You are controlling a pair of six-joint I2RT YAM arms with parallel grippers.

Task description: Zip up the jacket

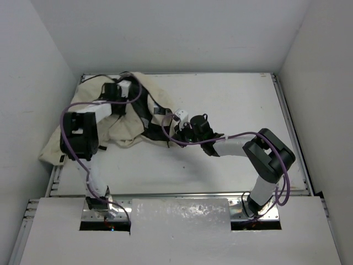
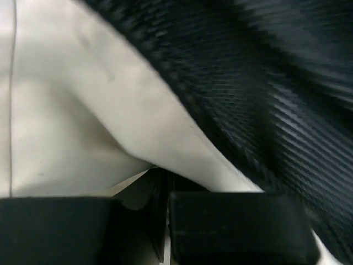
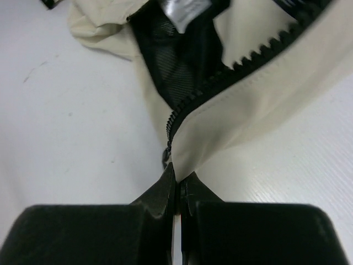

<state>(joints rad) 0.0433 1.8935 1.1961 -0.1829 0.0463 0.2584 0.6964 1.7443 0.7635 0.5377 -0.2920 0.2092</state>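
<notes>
The jacket (image 1: 124, 130) lies crumpled on the white worktop (image 1: 231, 105), bunched around the left fingers and trailing across to the right fingers. It is a smooth, matte cream cloth with soft folds.

In the left wrist view, the left fingers (image 2: 237, 226) are blocky black pads drawn nearly together. A cream fold runs down into the narrow slit between them, so they look clenched on the jacket. Above and to the right of these fingers hangs the black lining (image 2: 265, 110), an open ribbed mesh that is blurred by closeness.

In the right wrist view, the right fingers (image 3: 248, 232) are clamped tight, their tips pinching the lowest corner of a cream front panel. From that pinch the zipper teeth (image 3: 259, 52) climb up and to the right, a chunky black sawtooth row along the panel's edge. Left of the teeth the jacket gapes open, showing fine black mesh. Beyond that, farthest from the fingers, is a glossy pale label (image 3: 179, 8). To either side of the fingers the worktop shows faintly scuffed.
</notes>
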